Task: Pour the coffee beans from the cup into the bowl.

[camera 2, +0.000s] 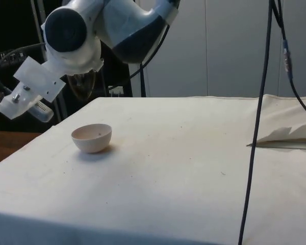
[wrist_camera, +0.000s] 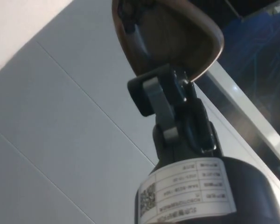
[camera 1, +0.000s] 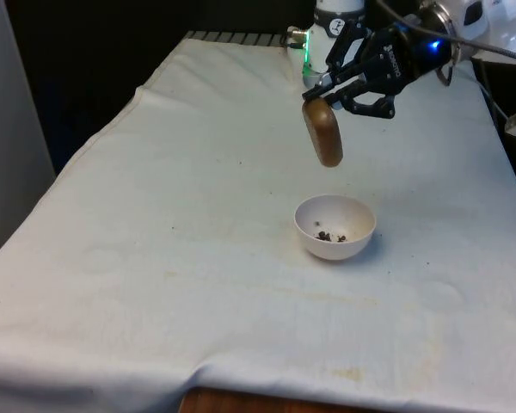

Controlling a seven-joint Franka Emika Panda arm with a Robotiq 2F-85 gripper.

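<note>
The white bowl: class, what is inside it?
In the front view, a few dark coffee beans lie on the floor of the white bowl. In the side view its near wall hides them.

White-clothed table (camera 1: 155, 258), white bowl (camera 1: 334, 226) resting on it, coffee beans (camera 1: 331, 235) inside

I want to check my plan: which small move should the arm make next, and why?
Probably keep tipping the cup to pour out the beans still in it. The gripper holds it tipped mouth-down above the bowl, some coffee beans lie in the bowl, and others still show in the cup.
</note>
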